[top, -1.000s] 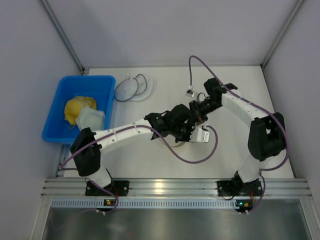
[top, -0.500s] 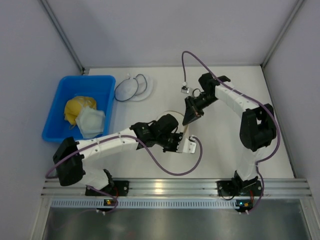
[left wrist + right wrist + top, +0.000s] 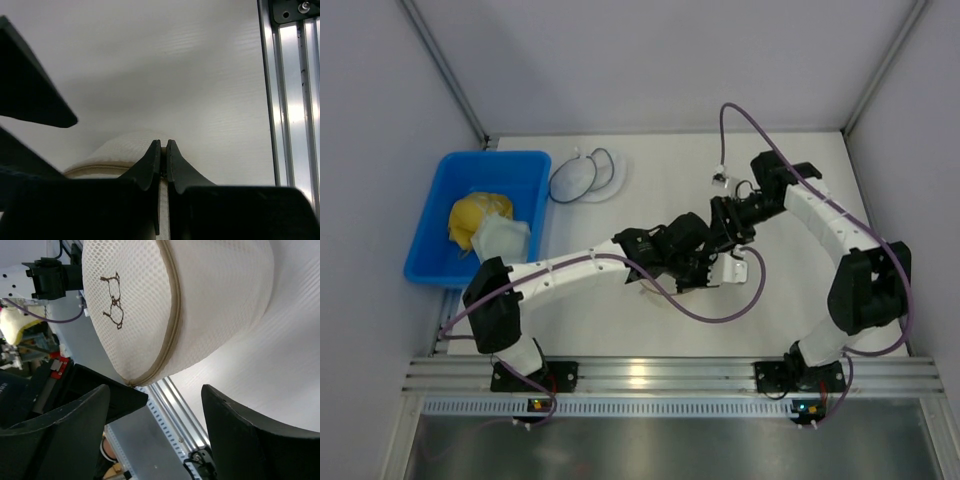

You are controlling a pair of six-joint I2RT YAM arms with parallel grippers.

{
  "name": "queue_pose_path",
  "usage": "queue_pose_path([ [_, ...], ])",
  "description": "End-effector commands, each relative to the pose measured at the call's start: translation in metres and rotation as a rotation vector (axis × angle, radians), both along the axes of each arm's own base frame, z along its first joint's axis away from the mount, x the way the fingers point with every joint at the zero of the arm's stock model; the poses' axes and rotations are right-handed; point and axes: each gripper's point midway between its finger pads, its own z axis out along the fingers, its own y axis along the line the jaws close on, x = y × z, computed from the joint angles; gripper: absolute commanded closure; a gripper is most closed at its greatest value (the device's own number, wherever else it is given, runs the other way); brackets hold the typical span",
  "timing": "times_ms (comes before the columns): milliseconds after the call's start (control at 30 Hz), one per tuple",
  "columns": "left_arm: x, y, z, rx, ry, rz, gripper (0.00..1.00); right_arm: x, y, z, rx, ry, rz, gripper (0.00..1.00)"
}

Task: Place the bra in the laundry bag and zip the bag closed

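Observation:
The laundry bag fills the right wrist view as a bulging white mesh pouch with a tan zip rim and a small brown stitched mark. My left gripper is shut on the bag's rim at its lowest point. My right gripper stands open just in front of the bag, its fingers apart from the mesh. From above, both grippers meet at mid-table, left and right, and they hide the bag. The bra is out of view.
A blue bin at the left holds a yellow cloth bundle and a white piece. A round mesh pouch with a black rim lies at the back. The aluminium rail runs along the near edge. Purple cables loop by both wrists.
My right gripper has gone from shut to open and let go of the bag. Both arms swung left and then came back to the right. The left gripper has stayed shut.

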Motion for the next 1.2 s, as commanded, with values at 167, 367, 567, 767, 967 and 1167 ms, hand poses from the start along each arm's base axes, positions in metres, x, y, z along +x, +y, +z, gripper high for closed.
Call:
queue_pose_path([
  [167, 0.035, -0.022, 0.033, -0.094, -0.113, 0.028, 1.00, -0.020, 0.022, -0.004, 0.133, 0.112, 0.026, 0.27],
  [367, 0.036, -0.021, 0.028, -0.085, -0.110, 0.027, 1.00, -0.022, 0.032, -0.006, 0.146, 0.140, 0.069, 0.70],
  [567, 0.006, -0.002, 0.014, -0.079, -0.036, -0.053, 1.00, -0.004, 0.033, -0.005, 0.130, 0.093, 0.067, 1.00],
  [767, -0.029, 0.032, -0.004, -0.030, 0.055, -0.077, 1.00, 0.022, 0.038, -0.005, 0.120, 0.053, 0.069, 1.00],
  [967, -0.037, 0.051, -0.010, -0.013, 0.057, -0.041, 1.00, 0.029, 0.039, -0.009, 0.105, 0.069, 0.067, 0.99],
  [1167, -0.017, 0.031, 0.007, -0.035, -0.004, -0.020, 1.00, 0.001, 0.032, -0.003, 0.095, 0.108, 0.051, 0.41],
])
